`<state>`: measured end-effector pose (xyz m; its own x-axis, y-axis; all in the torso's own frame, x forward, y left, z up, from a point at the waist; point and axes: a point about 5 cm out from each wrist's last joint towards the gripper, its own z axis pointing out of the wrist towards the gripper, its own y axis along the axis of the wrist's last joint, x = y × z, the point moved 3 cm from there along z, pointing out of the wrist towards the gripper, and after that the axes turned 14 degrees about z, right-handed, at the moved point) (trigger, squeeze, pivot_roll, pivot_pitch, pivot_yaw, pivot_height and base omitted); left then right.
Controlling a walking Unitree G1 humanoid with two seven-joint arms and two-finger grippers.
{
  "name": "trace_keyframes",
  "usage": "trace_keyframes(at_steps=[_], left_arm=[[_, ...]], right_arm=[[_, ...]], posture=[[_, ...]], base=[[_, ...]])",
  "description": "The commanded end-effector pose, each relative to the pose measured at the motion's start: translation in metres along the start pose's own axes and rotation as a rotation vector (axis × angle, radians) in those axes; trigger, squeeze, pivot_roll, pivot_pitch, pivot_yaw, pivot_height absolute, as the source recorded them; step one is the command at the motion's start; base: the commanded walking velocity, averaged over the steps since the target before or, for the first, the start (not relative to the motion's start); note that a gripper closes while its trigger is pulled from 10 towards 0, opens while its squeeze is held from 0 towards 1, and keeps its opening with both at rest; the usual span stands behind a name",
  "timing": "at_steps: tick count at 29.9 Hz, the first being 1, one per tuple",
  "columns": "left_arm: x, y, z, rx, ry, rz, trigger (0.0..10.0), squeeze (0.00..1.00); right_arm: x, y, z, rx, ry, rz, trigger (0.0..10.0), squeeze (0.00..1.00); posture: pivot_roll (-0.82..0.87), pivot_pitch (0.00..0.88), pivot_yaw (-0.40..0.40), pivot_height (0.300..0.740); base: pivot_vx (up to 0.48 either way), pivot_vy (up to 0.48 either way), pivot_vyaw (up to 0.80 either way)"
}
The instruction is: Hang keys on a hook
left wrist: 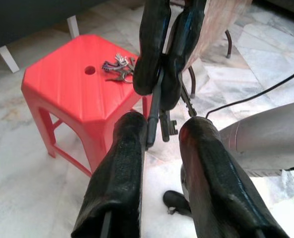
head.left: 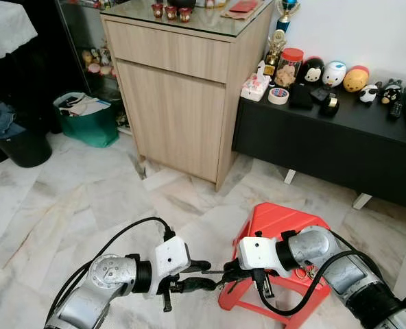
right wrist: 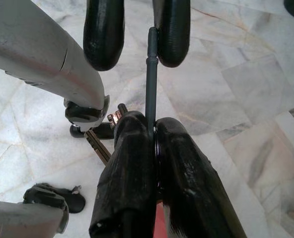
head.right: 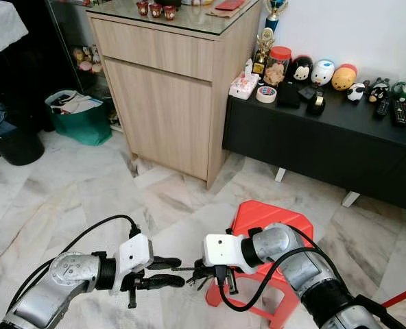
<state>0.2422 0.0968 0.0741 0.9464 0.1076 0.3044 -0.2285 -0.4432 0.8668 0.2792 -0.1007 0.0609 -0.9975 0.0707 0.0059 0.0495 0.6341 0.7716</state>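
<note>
Between the two grippers, low over the marble floor [head.left: 66, 205], hangs the bunch of keys [left wrist: 163, 121]: the right gripper [right wrist: 151, 130] has its black fingers pressed together on a thin dark rod of the bunch, with keys dangling just beside them. Facing it, the left gripper [head.left: 201, 273] stands with its fingers spread, one on either side of that rod; whether they touch it cannot be told. Both silver arms reach in from the sides and meet nearly tip to tip.

Just beside the right gripper stands a red plastic stool [head.left: 275, 221], and on its seat, near the centre hole, lies a second small cluster of keys [left wrist: 118, 69]. The floor is pale veined marble tile.

Further back, a light wooden cabinet [head.left: 175, 103] with a glass top carries small red cups [head.left: 170, 11]. To its right a low black sideboard [head.left: 326, 147] holds a roll of tape [head.left: 278, 95], a jar with a red lid [head.left: 289, 65], a trophy [head.left: 277, 44] and a row of round toy figures [head.left: 333, 74]. On the left, a green bag [head.left: 88, 120] and a black bin [head.left: 21, 144] sit on the floor.
</note>
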Motion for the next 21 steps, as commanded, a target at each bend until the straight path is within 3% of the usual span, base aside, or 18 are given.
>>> trace_keyframes(at_steps=[1,21], left_arm=[[-0.0021,-0.0032,0.0003,0.032,-0.017,0.012,10.0,0.0],[-0.0008,-0.002,0.0041,0.021,-0.018,0.003,10.0,0.0]], right_arm=[[-0.0043,0.0037,-0.0028,-0.009,-0.014,-0.013,10.0,0.0],[-0.001,0.0057,-0.0002,-0.018,0.005,-0.013,10.0,0.0]], posture=[[0.1,0.073,-0.028,0.74],[0.09,0.073,-0.028,0.74]], base=[[0.0,0.0,0.0],[0.0,0.0,0.0]])
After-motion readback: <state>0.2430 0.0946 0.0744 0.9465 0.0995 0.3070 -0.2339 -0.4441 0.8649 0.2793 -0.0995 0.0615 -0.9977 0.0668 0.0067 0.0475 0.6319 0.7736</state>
